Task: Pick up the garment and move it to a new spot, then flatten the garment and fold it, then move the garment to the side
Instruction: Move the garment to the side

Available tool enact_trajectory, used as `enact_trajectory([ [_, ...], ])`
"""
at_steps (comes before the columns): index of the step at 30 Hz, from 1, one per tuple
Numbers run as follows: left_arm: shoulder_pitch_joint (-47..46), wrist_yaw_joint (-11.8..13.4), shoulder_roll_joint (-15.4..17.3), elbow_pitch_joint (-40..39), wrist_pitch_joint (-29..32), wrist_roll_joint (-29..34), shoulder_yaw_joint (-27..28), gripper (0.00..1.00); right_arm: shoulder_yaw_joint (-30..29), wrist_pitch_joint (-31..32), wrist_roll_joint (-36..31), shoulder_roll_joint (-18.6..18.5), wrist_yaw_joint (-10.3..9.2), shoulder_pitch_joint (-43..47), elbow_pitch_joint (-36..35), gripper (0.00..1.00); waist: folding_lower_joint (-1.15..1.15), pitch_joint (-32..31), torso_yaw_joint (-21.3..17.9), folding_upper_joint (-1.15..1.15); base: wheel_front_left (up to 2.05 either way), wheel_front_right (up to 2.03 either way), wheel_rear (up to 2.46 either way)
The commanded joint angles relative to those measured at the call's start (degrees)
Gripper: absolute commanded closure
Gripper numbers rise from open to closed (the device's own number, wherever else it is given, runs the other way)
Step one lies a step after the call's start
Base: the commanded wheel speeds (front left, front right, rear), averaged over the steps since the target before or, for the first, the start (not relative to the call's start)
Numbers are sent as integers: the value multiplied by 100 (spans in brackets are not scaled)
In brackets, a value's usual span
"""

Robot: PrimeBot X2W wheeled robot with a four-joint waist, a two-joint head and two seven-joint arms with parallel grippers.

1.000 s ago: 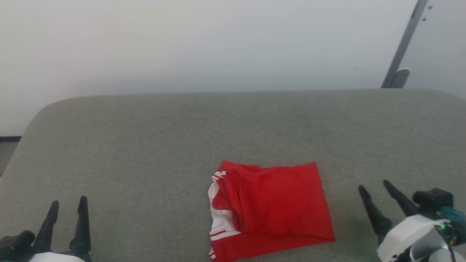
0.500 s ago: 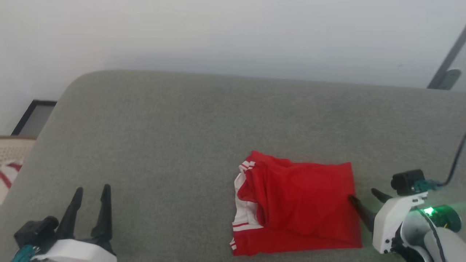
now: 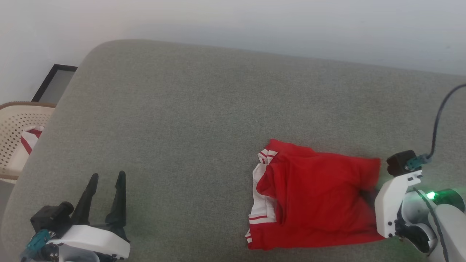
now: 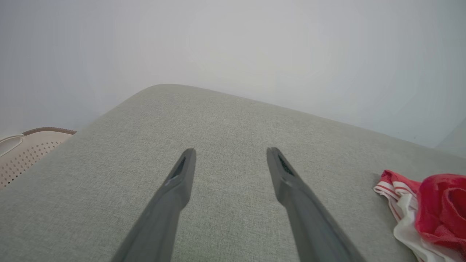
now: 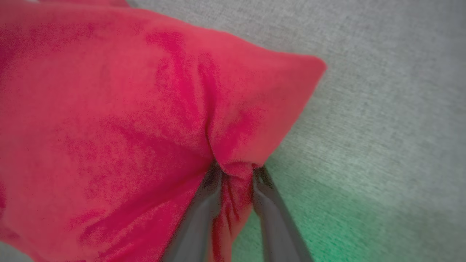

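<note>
The head view looks forward and down from above the grey fabric-covered bench, with the red soft-fabric shirt at four o'clock. The left wrist view skims low over the same bench, that shirt's sleeve edge at four o'clock. The right wrist view sits close on its red corner.

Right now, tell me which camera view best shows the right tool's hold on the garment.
The right wrist view: the right tool pinches a bunched edge of the garment, close up. The head view shows the garment laid out, with cloth hiding the fingertips. The left wrist view catches its striped sleeve end.
</note>
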Motion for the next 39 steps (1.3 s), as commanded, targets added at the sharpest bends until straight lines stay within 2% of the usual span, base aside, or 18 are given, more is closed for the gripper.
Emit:
enact_trajectory([
  [1,-66,-20,-25,11,-38,19,13,0,86,106,-47,84,-12,94,152,100,0,15,8,0,0,0,0],
  [8,-114,-52,-2,39,-37,54,113,0,-208,18,-300,10,-19,-133,102,100,0,24,-156,0,0,0,0],
  [13,-195,-76,48,-28,-39,100,142,0,-363,82,-480,-125,-14,-360,-23,100,0,114,-508,0,0,0,0],
  [18,-429,-106,84,-42,-39,172,30,0,-541,110,-647,-409,-12,-644,-108,100,0,300,-952,0,0,0,0],
  [19,-588,-120,104,-20,-40,206,-54,0,-607,83,-687,-535,-12,-790,-122,100,0,386,-1139,0,0,0,0],
  [29,-1515,-181,206,234,-41,280,-646,0,-567,-275,-939,-1245,-12,-1706,230,100,0,862,-1976,0,0,0,0],
  [39,-2453,-186,401,463,-32,226,-1387,0,-398,-1097,-1321,-1540,-12,-2742,1135,100,0,1370,-2519,0,0,0,0],
])
